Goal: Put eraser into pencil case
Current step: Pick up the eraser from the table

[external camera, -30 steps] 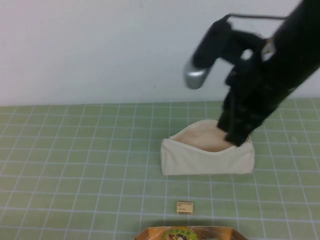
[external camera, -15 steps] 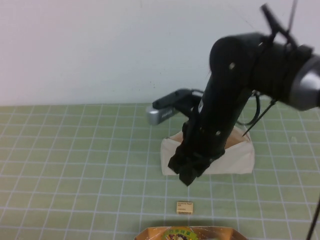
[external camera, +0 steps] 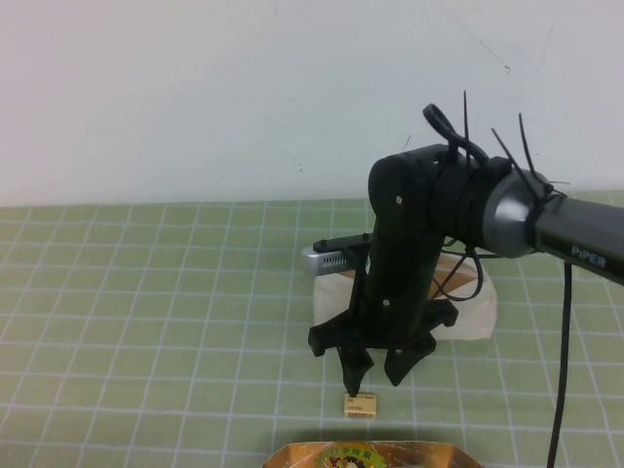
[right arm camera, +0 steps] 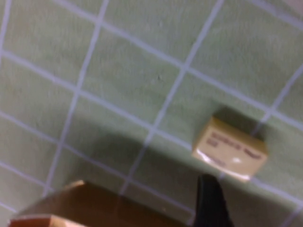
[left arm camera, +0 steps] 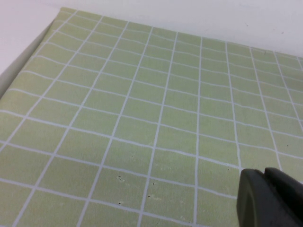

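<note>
high view: the right arm (external camera: 429, 210) reaches in from the right and bends down over the green grid mat (external camera: 146, 312). the right gripper (external camera: 374, 372) hangs just above the eraser (external camera: 360, 406), its 2 fingers spread apart with nothing between them; 1 fingertip (external camera: 353, 378) sits directly over the eraser's far edge. the eraser lies flat on the mat, label up, near the front edge of the view, just behind the rim of a brown box (external camera: 370, 454) with a printed top. the pencil case (external camera: 475, 308) rests on the mat behind the arm, which hides most of it; only its cream left and right ends show clearly. eraser and pencil case are apart, with the gripper between them.

right wrist view: the eraser (right arm camera: 230, 149) lies on a grid line, its printed face up, with 1 dark fingertip (right arm camera: 211, 198) just beside it and the brown box (right arm camera: 90, 208) near.

left wrist view: the left gripper (left arm camera: 272, 198) appears only as a dark corner over bare mat (left arm camera: 142, 109); whether it is open or closed cannot be told.
</note>
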